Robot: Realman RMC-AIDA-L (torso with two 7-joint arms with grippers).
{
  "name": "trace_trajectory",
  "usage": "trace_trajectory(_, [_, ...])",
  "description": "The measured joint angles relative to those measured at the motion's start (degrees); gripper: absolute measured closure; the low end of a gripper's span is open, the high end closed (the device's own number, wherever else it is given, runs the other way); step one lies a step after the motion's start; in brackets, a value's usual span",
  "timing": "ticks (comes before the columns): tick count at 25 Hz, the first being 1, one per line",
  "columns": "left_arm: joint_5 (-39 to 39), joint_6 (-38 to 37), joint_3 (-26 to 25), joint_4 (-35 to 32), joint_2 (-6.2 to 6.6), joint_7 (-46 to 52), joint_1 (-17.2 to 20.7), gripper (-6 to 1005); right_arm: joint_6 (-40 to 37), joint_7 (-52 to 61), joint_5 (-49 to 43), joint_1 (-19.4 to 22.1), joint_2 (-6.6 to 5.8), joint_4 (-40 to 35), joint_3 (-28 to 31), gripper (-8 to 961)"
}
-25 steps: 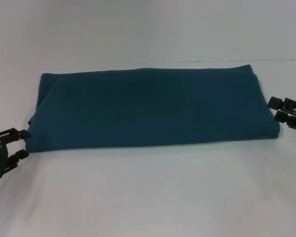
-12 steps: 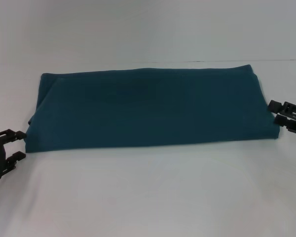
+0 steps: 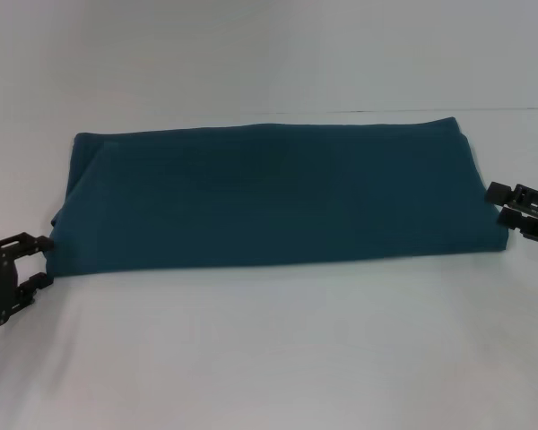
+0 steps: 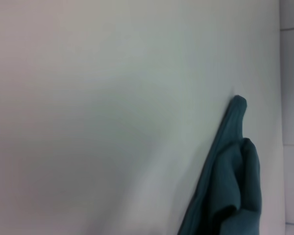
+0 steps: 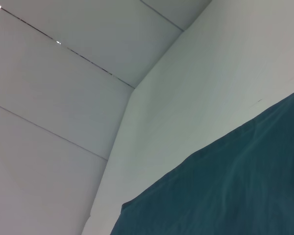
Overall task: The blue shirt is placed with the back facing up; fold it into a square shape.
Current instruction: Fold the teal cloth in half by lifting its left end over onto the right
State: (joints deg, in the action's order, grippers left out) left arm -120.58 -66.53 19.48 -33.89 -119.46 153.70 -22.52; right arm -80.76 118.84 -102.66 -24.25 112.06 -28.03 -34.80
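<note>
A plain white table [image 3: 269, 349] fills the frame. The blue shirt [image 3: 269, 193] lies flat on it across the middle, folded into a wide band.

The work surface is a plain white table [image 3: 269, 349], matte and unmarked, filling most of the head view. Its far edge meets a pale wall [image 3: 269, 54] along a thin horizontal line. In the right wrist view, the wall [image 5: 54, 122] consists of flat white panels separated by narrow dark seams, with 2 small bright light spots on 1 seam. Lighting is soft and even, with faint shadowing on the tabletop.
</note>
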Motion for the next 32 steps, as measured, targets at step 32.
trace_trajectory(32, [0.19,2.03,-0.40,1.47,0.01,1.15,-0.75,310,-0.06,0.20,0.01,0.18,-0.09,0.00,0.19,86])
